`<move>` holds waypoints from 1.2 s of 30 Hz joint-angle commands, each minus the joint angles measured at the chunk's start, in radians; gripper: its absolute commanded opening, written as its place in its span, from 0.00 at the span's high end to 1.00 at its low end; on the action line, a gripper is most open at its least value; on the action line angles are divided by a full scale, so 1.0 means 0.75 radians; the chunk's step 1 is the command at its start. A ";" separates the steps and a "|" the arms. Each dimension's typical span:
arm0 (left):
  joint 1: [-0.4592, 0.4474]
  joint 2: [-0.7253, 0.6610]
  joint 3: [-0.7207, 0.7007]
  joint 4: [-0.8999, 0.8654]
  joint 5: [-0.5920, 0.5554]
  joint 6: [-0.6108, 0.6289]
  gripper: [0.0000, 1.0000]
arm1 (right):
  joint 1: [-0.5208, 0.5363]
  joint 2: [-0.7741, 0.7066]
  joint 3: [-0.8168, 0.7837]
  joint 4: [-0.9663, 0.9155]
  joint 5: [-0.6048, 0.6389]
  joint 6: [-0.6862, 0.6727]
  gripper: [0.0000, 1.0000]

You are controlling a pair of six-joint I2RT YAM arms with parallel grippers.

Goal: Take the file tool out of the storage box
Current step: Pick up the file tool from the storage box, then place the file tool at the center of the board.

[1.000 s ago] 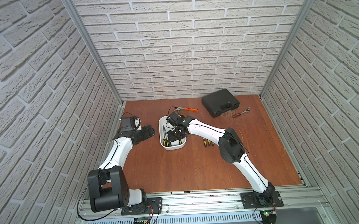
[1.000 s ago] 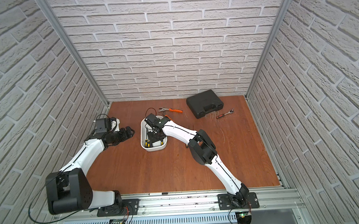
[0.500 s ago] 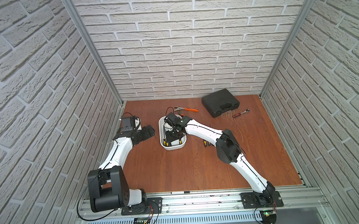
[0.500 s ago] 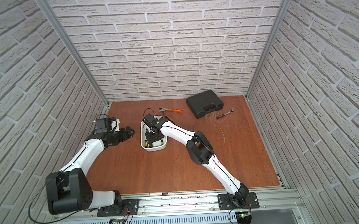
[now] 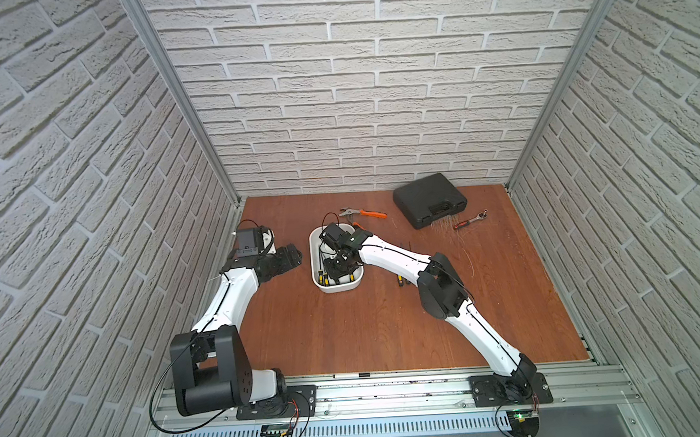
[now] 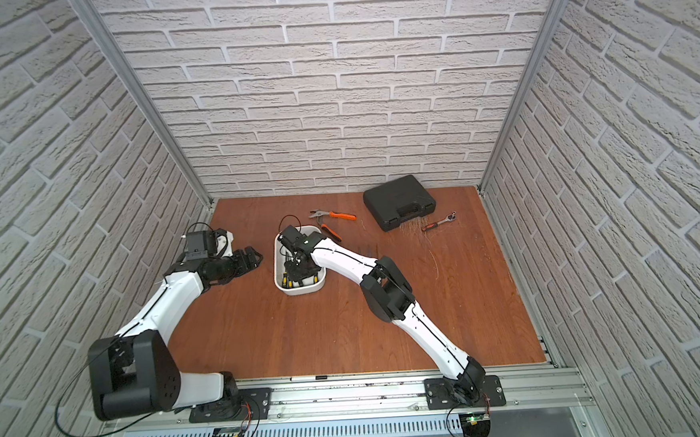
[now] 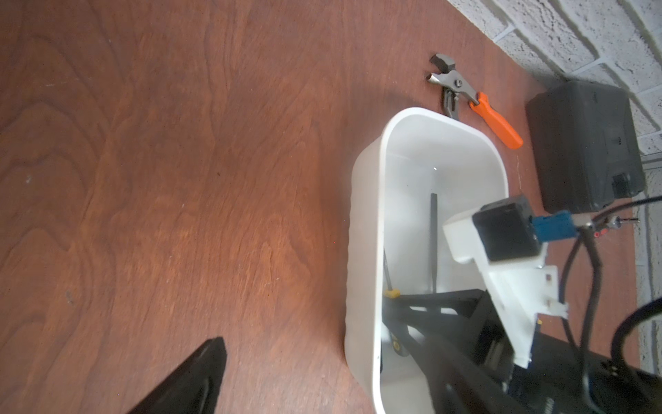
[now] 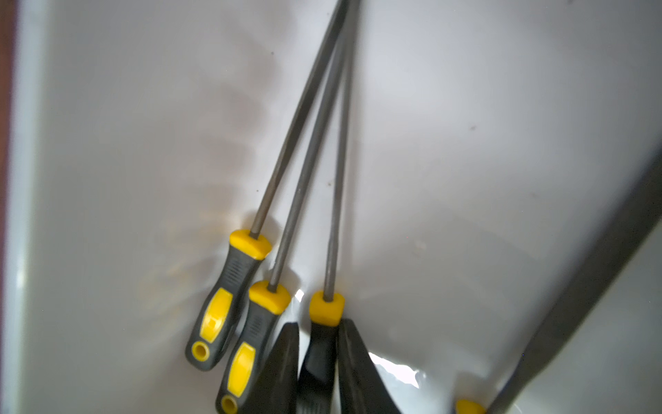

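Observation:
The white storage box [image 5: 315, 246] [image 6: 276, 257] stands mid-table, holding several file tools with yellow-and-black handles. My right gripper [image 5: 341, 266] reaches down into it. In the right wrist view its black fingers [image 8: 283, 358] lie on either side of one file tool [image 8: 326, 308], closed on the dark handle just below the yellow collar. Two more files [image 8: 229, 297] lie beside it, and a flat blade [image 8: 591, 286] crosses nearby. My left gripper [image 5: 290, 258] hovers open just left of the box, holding nothing; one finger [image 7: 193, 376] shows over bare wood.
A black case [image 5: 429, 199] sits at the back right with a ratchet wrench [image 5: 470, 219] beside it. Orange-handled pliers [image 5: 364, 213] lie behind the box. More yellow-handled tools [image 5: 402, 281] lie on the table right of the box, under my right arm.
The right gripper's jaws have closed onto the file handle inside the box, and the right elbow has shifted slightly. The left arm has stayed still.

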 commanded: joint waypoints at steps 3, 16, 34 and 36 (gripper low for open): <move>0.009 -0.032 -0.008 -0.004 0.004 0.030 0.09 | -0.006 -0.009 0.001 -0.038 0.050 0.008 0.80; 0.020 -0.047 -0.014 -0.015 -0.004 0.042 0.09 | -0.096 -0.340 -0.360 0.354 -0.080 0.177 0.96; 0.032 -0.032 -0.024 0.004 0.012 0.042 0.08 | -0.350 -0.934 -1.011 0.610 -0.046 0.204 0.95; 0.031 -0.017 -0.018 0.008 0.025 0.040 0.09 | -0.401 -1.014 -1.124 0.540 0.013 0.160 0.96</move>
